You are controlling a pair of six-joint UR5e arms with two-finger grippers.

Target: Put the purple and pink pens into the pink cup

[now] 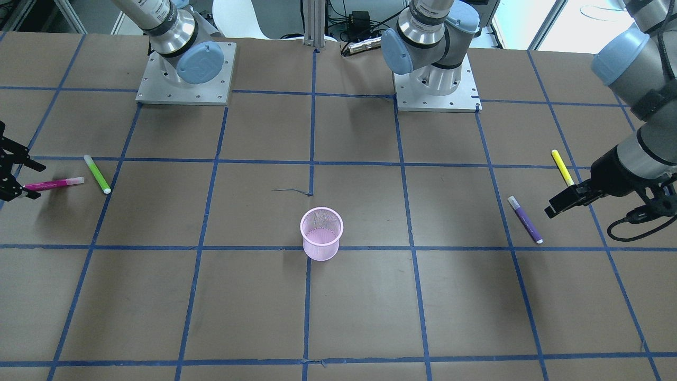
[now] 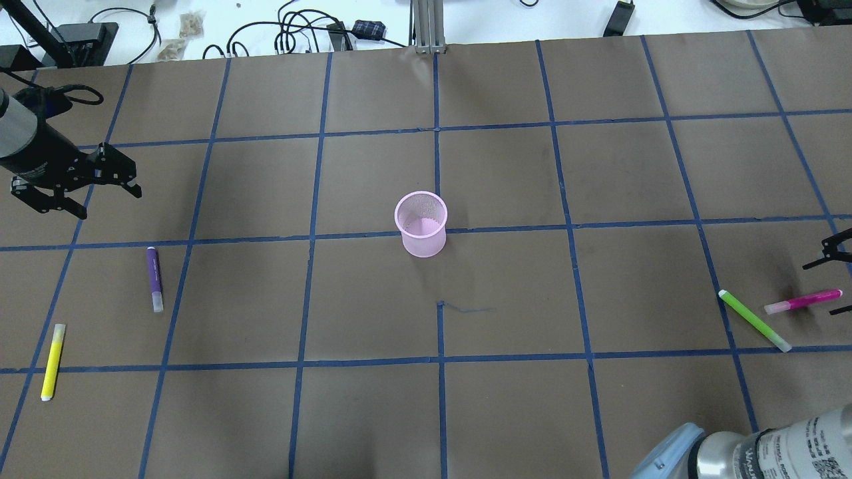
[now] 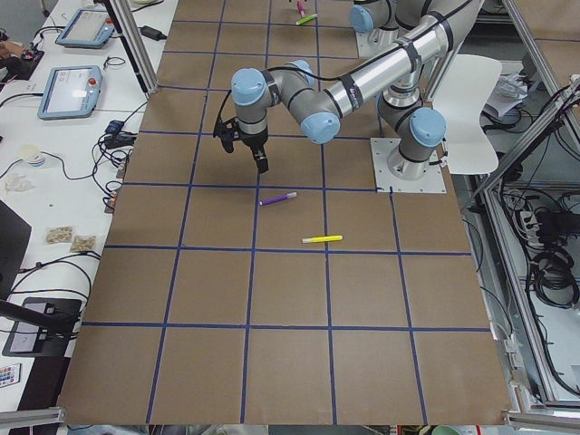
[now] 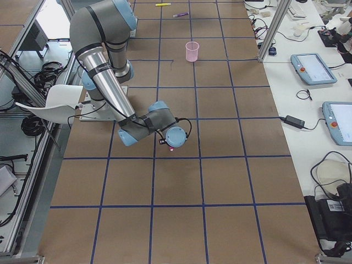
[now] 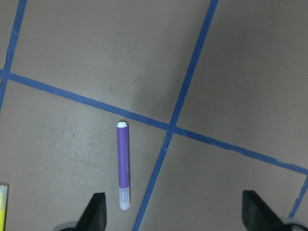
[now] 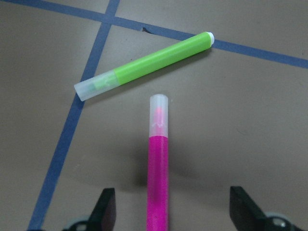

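Front-facing view: the pink cup stands upright in the middle of the table, and it looks empty. Neither pen is in, so both insertions are left to do.

Overhead: one cup, four pens. The purple pen and yellow pen lie on the left. The green pen and pink pen lie on the right, and all four are well apart from the cup.

Left wrist view: the left gripper hangs spread wide above the table. The purple pen lies just inside one finger, ungrasped.

Right wrist view: the right gripper is spread too. The pink pen lies between its fingers, not yet pinched, with the green pen just beyond its cap.
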